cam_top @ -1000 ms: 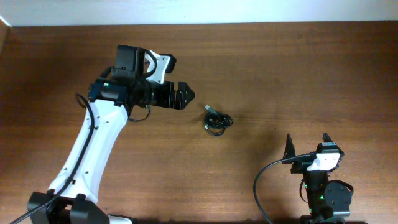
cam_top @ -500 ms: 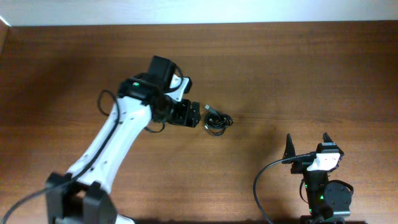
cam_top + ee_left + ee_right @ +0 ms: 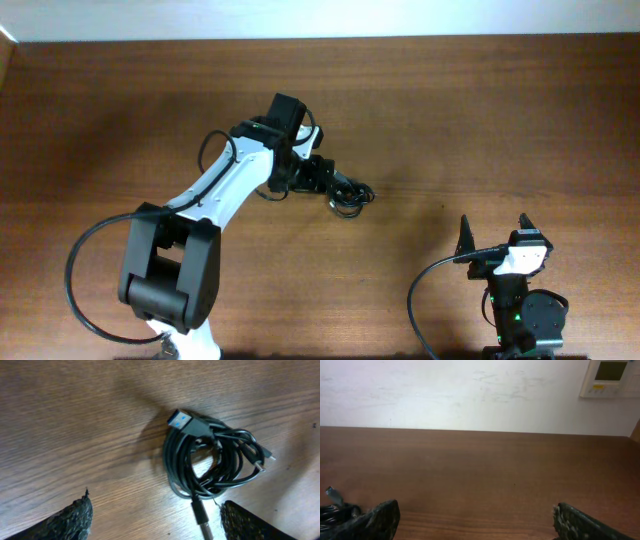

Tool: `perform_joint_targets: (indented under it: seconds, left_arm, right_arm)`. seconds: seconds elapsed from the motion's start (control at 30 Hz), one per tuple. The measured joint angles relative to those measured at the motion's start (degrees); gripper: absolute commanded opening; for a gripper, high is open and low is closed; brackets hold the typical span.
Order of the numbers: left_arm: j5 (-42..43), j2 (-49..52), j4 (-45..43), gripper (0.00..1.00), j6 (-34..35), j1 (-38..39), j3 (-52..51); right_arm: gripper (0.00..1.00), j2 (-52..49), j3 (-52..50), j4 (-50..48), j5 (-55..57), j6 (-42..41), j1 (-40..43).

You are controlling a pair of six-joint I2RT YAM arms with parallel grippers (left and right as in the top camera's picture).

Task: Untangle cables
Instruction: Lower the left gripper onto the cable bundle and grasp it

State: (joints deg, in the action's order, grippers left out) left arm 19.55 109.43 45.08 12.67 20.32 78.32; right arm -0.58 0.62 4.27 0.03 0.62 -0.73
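The bunched thin black cables, a small coil with a blue-tipped USB plug and two slim plugs poking out, lie near the middle of the brown wooden table. My left gripper is just beside the bundle. In its wrist view the coil sits ahead of the wide-spread, empty fingers, offset towards the right one. It spreads slightly wider across the jaw line, and one lead trails back between the fingers. My right gripper, also fully spread and empty, rests well apart at the near edge. The left arm is plainly nearer for the grab. I see no bin or tray.
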Motion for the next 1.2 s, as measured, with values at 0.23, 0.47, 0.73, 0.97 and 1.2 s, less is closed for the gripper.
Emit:
perform_joint_targets:
  seconds: [0.23, 0.47, 0.73, 0.97, 1.2]
  left_arm:
    - [0.5, 5.0, -4.0, 0.53, 3.9, 3.2, 0.0]
    - [-4.3, 6.3, -4.5, 0.41, 4.3, 4.7, 0.0]
    - [-5.5, 7.7, -0.7, 0.03, 4.0, 4.8, 2.4]
    - [-6.4, 4.5, 8.7, 0.0, 0.3, 4.8, 15.9]
    - [-13.4, 2.0, 13.3, 0.08, 0.2, 4.8, 16.5]
  right_arm:
    - [0.98, 0.0, 0.0, 0.0, 0.0, 0.0, 0.0]
    - [0.98, 0.0, 0.0, 0.0, 0.0, 0.0, 0.0]
    - [0.98, 0.0, 0.0, 0.0, 0.0, 0.0, 0.0]
    - [0.98, 0.0, 0.0, 0.0, 0.0, 0.0, 0.0]
    - [0.98, 0.0, 0.0, -0.2, 0.0, 0.0, 0.0]
